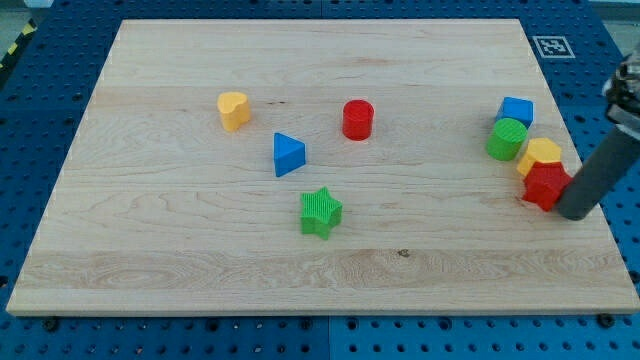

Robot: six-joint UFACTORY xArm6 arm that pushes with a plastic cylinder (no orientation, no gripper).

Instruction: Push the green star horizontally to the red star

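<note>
The green star [320, 212] lies on the wooden board [180, 250], a little below its middle. The red star [546, 186] lies near the board's right edge, far to the right of the green star and slightly higher. My tip [574, 213] is at the red star's lower right side, touching or almost touching it. The dark rod slants up to the view's right edge. The tip is far from the green star.
A yellow block [540, 154] touches the red star from above. A green cylinder [507, 138] and a blue block [517, 110] sit above that. A red cylinder [358, 119], a blue triangle [288, 154] and a yellow heart [233, 110] lie above the green star.
</note>
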